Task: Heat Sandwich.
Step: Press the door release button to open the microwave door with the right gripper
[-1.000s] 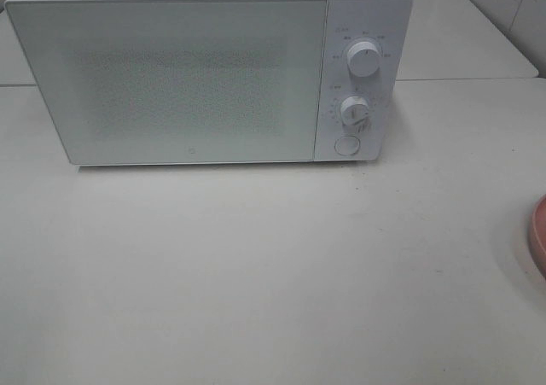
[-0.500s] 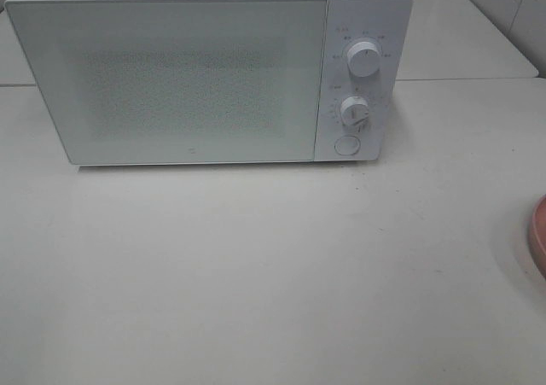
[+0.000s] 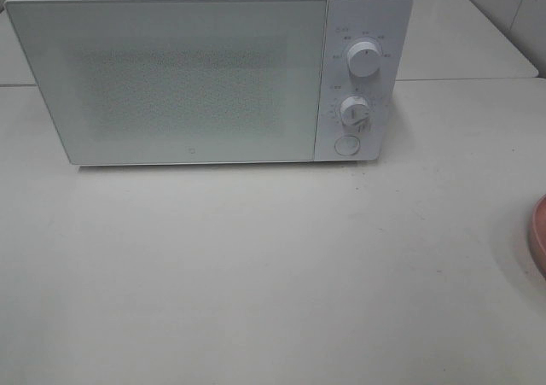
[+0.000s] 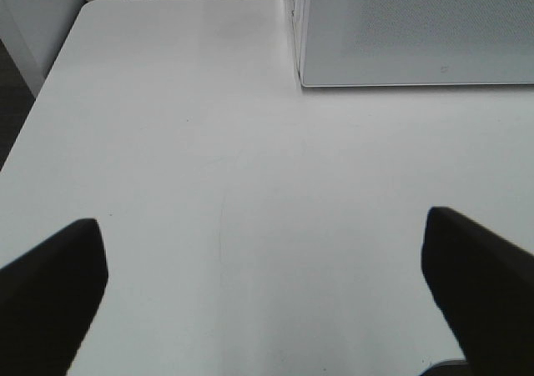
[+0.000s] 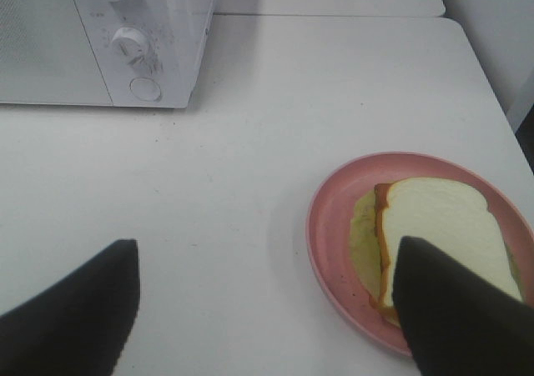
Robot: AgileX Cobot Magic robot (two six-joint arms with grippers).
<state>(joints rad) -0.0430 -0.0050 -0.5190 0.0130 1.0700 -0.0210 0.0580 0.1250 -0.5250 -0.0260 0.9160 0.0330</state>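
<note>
1. High view: the microwave [image 3: 188,78] stands at the back of the counter [image 3: 256,265] with its door shut. Two knobs [image 3: 364,61] and a button [image 3: 346,145] sit on its right panel. A sliver of the pink plate [image 3: 539,236] shows at the right edge.
2. Left wrist view: the left tool [image 4: 260,218] is open, its dark fingers [image 4: 50,284] spread wide over bare counter. A front corner of the microwave lies ahead, well apart.
3. Right wrist view: the right tool [image 5: 265,244] is open, with nothing between its fingers [image 5: 75,309]. The sandwich [image 5: 434,234] lies flat on the plate, well apart from the microwave. One finger hides part of the sandwich; I cannot tell whether they touch.
</note>
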